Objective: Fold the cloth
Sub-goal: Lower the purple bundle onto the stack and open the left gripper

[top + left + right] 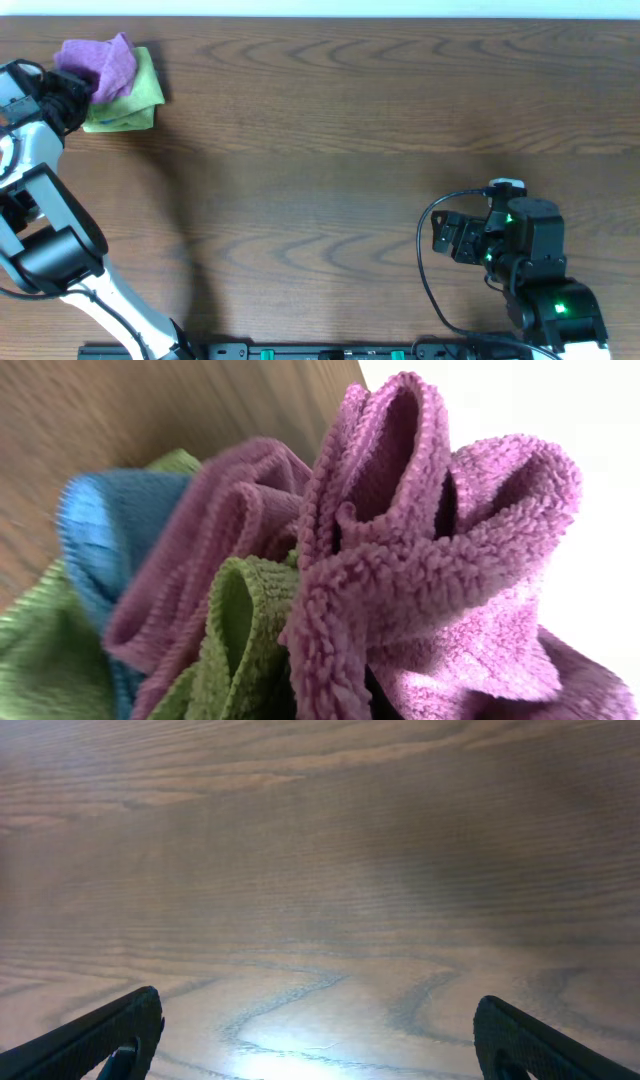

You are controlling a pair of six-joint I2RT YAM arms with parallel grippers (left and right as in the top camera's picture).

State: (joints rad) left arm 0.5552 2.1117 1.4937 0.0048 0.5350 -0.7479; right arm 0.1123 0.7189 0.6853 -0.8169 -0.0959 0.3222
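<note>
The purple cloth [100, 62] is bunched up on top of the lime-green folded cloth [135, 100] at the table's far left corner. My left gripper [78, 97] is at the purple cloth's near-left side and looks shut on a bunch of it. In the left wrist view the purple cloth [430, 550] fills the frame in gathered folds and hides the fingers; a green fold [235, 630] and a blue cloth [95, 530] lie under it. My right gripper [318, 1040] is open and empty over bare wood; it also shows in the overhead view [447, 237] at the near right.
The wooden table [340, 120] runs wide between the two arms. The table's far edge [300, 18] lies just behind the cloths. A black rail [300, 352] lines the front edge.
</note>
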